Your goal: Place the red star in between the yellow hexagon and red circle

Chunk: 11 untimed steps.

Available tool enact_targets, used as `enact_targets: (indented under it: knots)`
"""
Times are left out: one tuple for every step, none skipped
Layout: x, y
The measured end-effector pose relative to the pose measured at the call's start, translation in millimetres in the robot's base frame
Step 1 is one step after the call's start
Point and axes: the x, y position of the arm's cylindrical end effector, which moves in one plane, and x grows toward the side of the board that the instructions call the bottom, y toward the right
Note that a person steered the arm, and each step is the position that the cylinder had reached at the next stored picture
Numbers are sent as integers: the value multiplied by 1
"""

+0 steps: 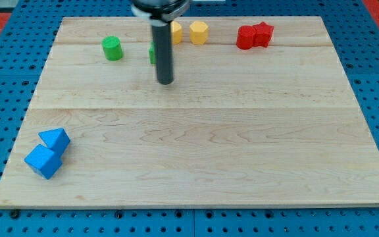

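Observation:
The red star (263,32) lies at the view's top right, touching the red circle (246,37) on its left. The yellow hexagon (199,31) lies at the top centre, left of the red circle. A second yellow block (176,33) sits beside the hexagon, partly hidden by my rod. My tip (166,81) rests on the board below and left of the yellow blocks, well left of the red star.
A green cylinder (112,48) lies at the top left. Another green block (152,54) is mostly hidden behind the rod. A blue triangle (55,139) and a blue cube (43,161) touch at the bottom left. The wooden board (196,145) sits on a blue pegboard.

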Motion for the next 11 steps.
enact_targets:
  knots:
    - [-45,-27]
    - [-67,5]
    - [-50,46]
    - [-32,148]
    - [-43,281]
    - [-122,282]
    - [-134,271]
    - [-127,207]
    - [-124,123]
    - [-114,98]
    - [-114,127]
